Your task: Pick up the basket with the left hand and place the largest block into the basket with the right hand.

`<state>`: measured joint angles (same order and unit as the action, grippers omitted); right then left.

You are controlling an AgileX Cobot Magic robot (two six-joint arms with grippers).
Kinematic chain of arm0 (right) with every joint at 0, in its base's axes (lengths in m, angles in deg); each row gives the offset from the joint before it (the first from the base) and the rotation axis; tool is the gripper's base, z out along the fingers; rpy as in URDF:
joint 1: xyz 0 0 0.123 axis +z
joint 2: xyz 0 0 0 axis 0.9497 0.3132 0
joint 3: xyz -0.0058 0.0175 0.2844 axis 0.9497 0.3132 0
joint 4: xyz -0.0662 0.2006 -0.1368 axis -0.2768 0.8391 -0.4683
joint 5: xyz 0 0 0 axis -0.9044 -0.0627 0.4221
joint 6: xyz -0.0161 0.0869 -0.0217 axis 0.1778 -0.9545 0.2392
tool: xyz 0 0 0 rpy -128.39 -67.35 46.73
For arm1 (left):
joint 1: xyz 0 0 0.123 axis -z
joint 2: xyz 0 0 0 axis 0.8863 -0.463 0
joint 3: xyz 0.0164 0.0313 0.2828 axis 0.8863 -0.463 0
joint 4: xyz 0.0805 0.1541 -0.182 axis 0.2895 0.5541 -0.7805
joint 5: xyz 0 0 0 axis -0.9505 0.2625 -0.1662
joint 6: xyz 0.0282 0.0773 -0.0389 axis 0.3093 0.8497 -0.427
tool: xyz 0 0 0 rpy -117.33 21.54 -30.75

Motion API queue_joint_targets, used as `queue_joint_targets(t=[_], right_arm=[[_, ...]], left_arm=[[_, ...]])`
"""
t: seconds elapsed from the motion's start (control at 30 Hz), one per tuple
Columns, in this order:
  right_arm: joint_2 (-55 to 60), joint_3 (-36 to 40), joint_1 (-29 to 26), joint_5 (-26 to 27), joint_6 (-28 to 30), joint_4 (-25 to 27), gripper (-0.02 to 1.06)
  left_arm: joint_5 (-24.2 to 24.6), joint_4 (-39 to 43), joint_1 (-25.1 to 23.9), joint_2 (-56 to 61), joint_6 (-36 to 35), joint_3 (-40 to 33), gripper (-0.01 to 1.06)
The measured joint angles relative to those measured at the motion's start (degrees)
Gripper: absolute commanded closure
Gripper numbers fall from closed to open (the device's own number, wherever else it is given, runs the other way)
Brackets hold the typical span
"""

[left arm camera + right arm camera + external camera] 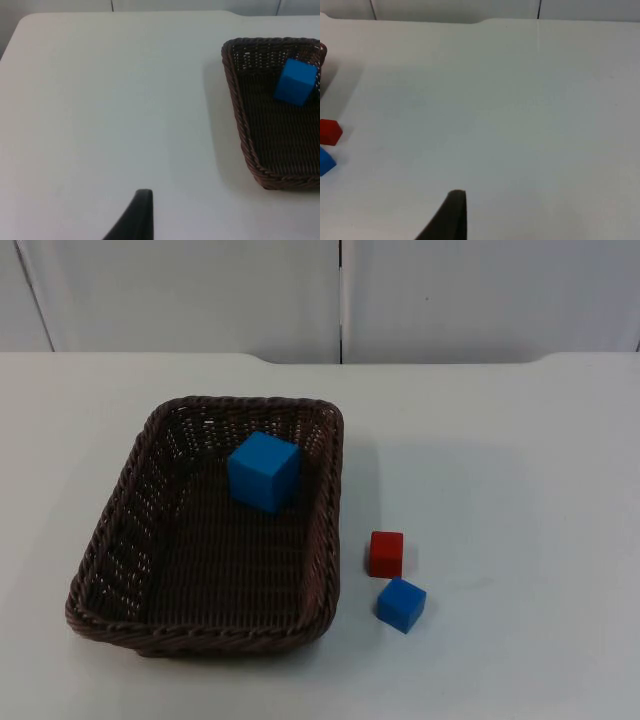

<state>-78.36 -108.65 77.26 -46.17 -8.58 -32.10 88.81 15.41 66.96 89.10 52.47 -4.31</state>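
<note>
the large blue block [264, 471] already sits inside the dark brown wicker basket [322, 530], tipped against the far right corner of its floor, and the basket rests flat on the white table [520, 460], left of the table's middle, with its long axis running from the near edge toward the grey partition wall [200, 290]. in the left wrist view the basket [235, 100] lies well off to the side of the left gripper's fingertip [140, 210], which hangs over bare table. whether that gripper is released or clenched cannot be told, and the same goes for the right gripper, whose fingertip [452, 215] is also over bare table. just beside the basket's right wall lie a small red block [386, 553] and a small blue block [401, 604], almost touching each other. judging by this, the placing looks done, and the left arm is the nearer one for any lift of the basket.
</note>
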Motion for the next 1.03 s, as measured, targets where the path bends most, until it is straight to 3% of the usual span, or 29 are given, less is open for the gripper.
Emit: queue_joint_targets(t=[0.3, 0.93, 1.03], right_arm=[[0.0, 0.0, -4.0, 0.0, 0.0, 0.0, -0.01], [0.0, 0.0, -4.0, 0.0, 0.0, 0.0, -0.01], [0.0, 0.0, -4.0, 0.0, 0.0, 0.0, -0.01]], left_arm=[[0.0, 0.0, 0.0, 0.0, 0.0, 0.0, 0.0], [0.0, 0.0, -0.1, 0.0, 0.0, 0.0, 0.0], [0.0, 0.0, -2.6, 0.0, 0.0, 0.0, 0.0]])
